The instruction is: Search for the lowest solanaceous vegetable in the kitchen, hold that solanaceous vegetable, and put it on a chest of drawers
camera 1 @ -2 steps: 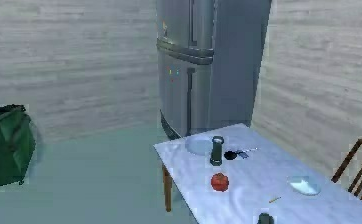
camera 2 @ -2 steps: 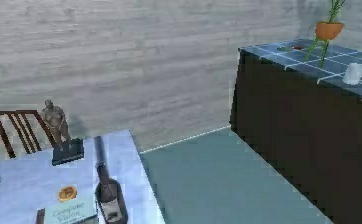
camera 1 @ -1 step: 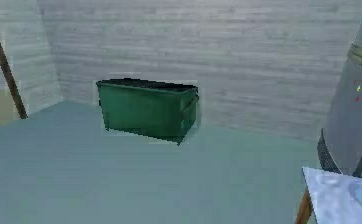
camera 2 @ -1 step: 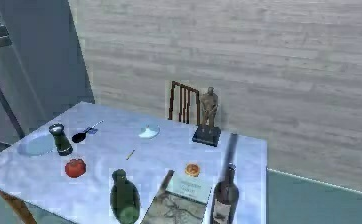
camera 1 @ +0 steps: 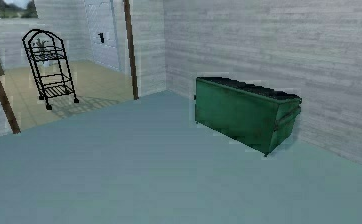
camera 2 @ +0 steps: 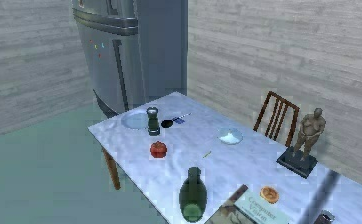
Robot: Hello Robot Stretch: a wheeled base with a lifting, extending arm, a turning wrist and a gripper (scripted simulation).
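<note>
Tomato [camera 2: 159, 149], or what looks like one, is a small red round thing lying on the pale marbled table [camera 2: 194, 140] in the arm side view, toward the table's near left edge and apart from everything else on it. Just beyond it stands a dark upright shaker with a pale top [camera 2: 153, 121], and a flat pale plate [camera 2: 136, 121] lies touching or just beside the shaker's left. A small pale bowl [camera 2: 230, 138] sits farther right, near the table's far edge. A dark green bottle [camera 2: 193, 195] stands upright low in that view, nearer than the red thing, and to its right lie a flat book or box [camera 2: 251, 210] and a small orange round thing [camera 2: 270, 194]. A statue of a standing figure on a dark base [camera 2: 308, 137] is at the table's right end, with a wooden chair [camera 2: 277, 114] behind it by the plank wall. A grey steel fridge [camera 2: 114, 50] stands past the table's far left corner. The forward view has a dark green bin [camera 1: 247, 112] on the blue-grey floor [camera 1: 109, 170] against the wall, and a black wire rack on wheels [camera 1: 49, 65] beyond a doorway. I cannot tell the gripper's state
</note>
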